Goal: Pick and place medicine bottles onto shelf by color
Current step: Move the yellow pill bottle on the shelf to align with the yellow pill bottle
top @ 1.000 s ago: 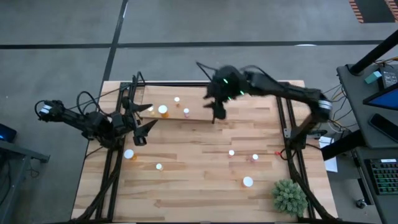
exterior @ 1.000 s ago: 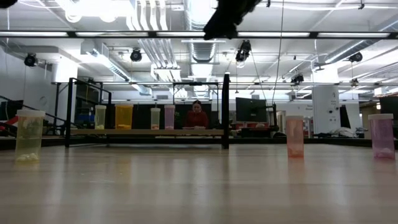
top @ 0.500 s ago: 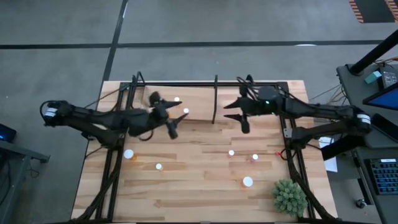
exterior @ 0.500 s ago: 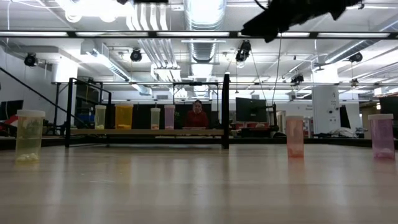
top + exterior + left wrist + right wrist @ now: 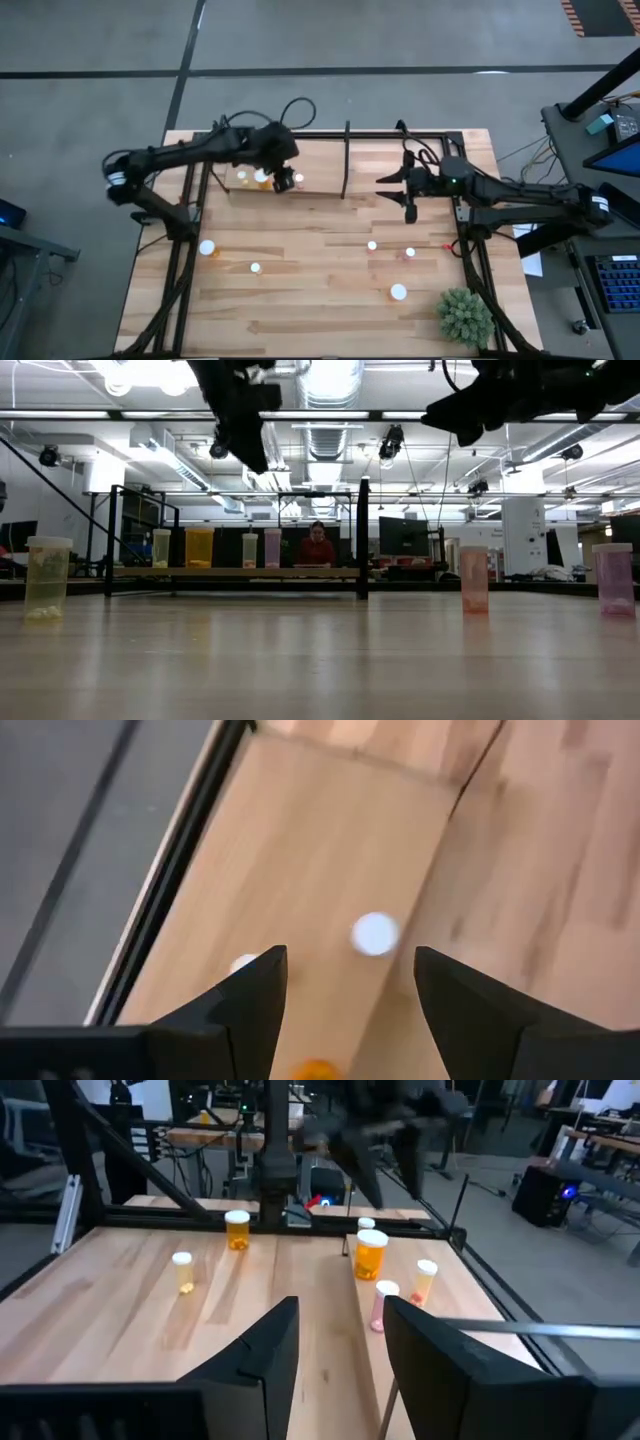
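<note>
Above shelf (image 5: pixel 320 180), left gripper (image 5: pixel 288 181) hovers empty, jaws apart.

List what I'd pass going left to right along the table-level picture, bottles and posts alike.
Yellowish bottle → orange bottle → pink shelf bottle → black post → peach bottle → pink bottle.

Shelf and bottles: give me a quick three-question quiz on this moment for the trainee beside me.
1. True or false: the left gripper holds a bottle.
2. The widest bottle on the shelf is: A orange, B pink, C white.
3. How many medicine bottles stand on the tabletop off the shelf, by the high view?

Key: 1 false, its fingers stand apart with nothing between them. 2 A. 3 five.
</note>
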